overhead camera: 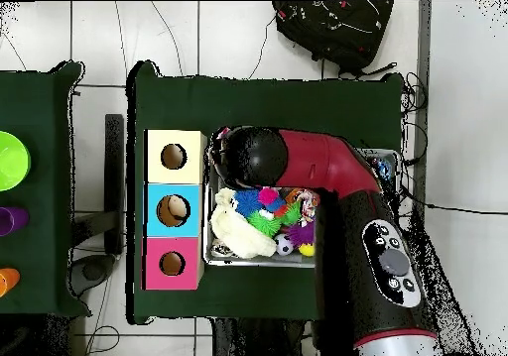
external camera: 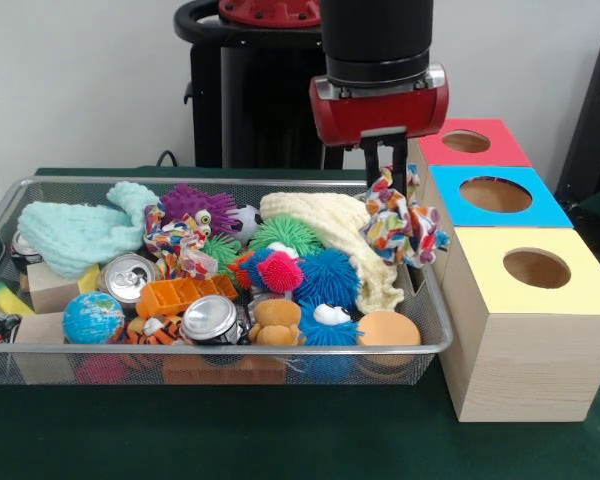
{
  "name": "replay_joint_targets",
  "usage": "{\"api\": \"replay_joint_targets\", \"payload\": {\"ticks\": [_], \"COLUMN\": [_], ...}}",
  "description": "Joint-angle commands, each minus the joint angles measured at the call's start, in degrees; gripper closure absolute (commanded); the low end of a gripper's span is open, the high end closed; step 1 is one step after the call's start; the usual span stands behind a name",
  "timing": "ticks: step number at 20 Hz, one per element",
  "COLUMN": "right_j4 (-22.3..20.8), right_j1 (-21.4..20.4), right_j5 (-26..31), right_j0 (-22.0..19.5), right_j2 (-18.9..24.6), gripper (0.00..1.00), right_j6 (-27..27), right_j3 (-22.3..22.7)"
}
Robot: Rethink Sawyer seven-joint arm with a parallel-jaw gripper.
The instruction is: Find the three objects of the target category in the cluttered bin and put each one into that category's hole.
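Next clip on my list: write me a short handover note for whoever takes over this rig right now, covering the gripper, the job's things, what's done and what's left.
Gripper: shut on the multicoloured knotted rope toy, lifted at the wire mesh bin's right end, next to the boxes.
Boxes: three wooden boxes in a row beside the bin, with a red-topped hole, blue-topped hole and yellow-topped hole. No object is visible through the holes from the front.
Bin: full of clutter; a second rope toy lies left of centre.
Done: one toy picked.
Left: drop it in its hole, probably find others. The target hole cannot be told.
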Motion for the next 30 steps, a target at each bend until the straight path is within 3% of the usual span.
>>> {"api": "replay_joint_targets", "payload": {"ticks": [1,22,26,30], "right_j4": [-0.26,0.49,0.3,0.5], "right_j1": [0.86,-0.26,1.24,0.33], "right_j5": [6.85,11.18,13.01,12.73], "right_j0": [0.26,5.04,5.99,6.62], "right_j2": [1.01,-1.16,-1.39,-1.69], "gripper": [1.0,1.0,1.0,1.0], "right_j6": [2.2,6.02,6.47,6.97], "right_j3": [-1.41,-4.77,-8.17,-7.13]}}
